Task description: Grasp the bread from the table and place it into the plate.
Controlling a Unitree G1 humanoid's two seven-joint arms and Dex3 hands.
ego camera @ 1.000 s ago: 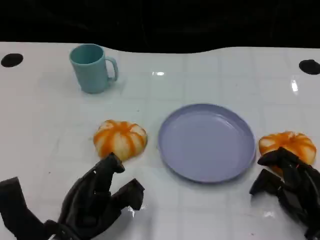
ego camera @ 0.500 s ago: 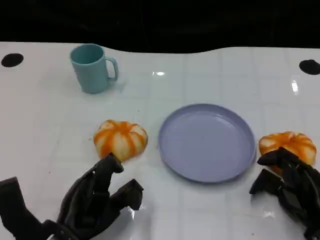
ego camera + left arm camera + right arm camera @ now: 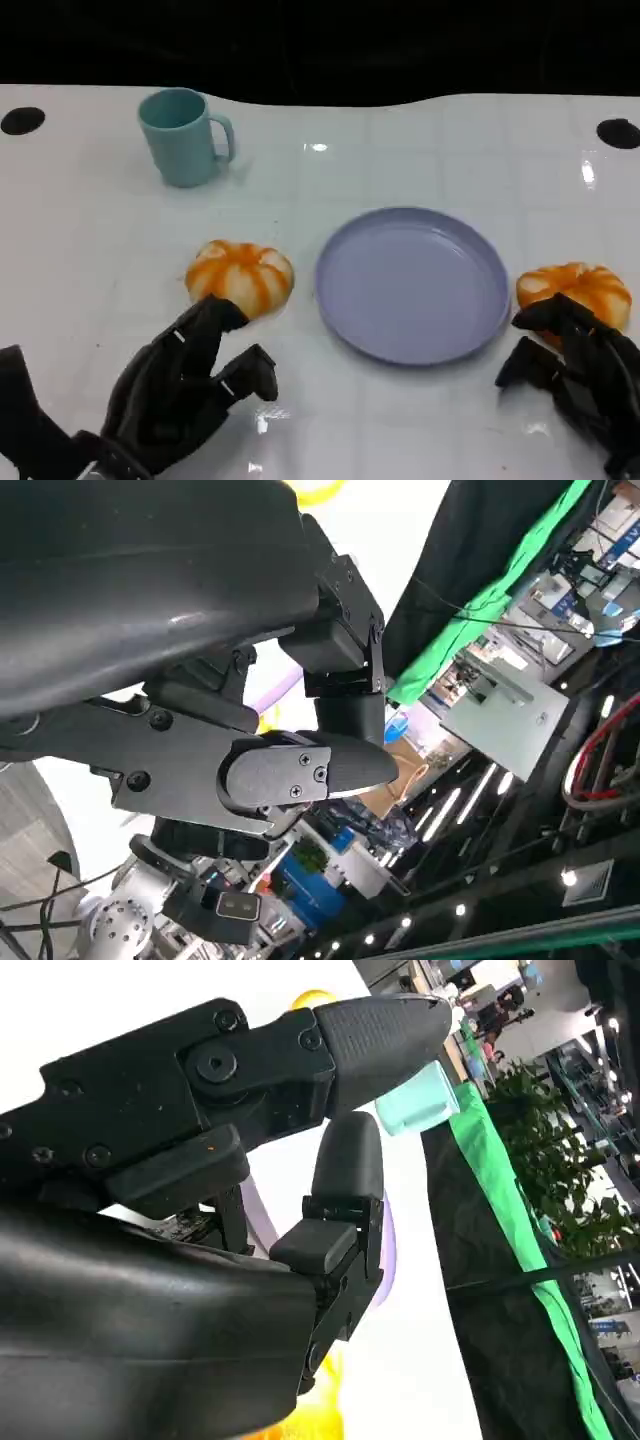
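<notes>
Glossy round plate [image 3: 413, 285] between two ridged orange-striped breads [image 3: 240, 278].

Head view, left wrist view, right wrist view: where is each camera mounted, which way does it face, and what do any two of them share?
Head view: high on the robot, looking down at the white table; round lavender plate, two orange-striped bread rolls, teal mug, left hand and right hand.
Left wrist view: behind the left hand, looking past its fingers towards the room.
Right wrist view: behind the right hand, towards the teal mug.
Shared: head and right wrist views both show the mug.
</notes>
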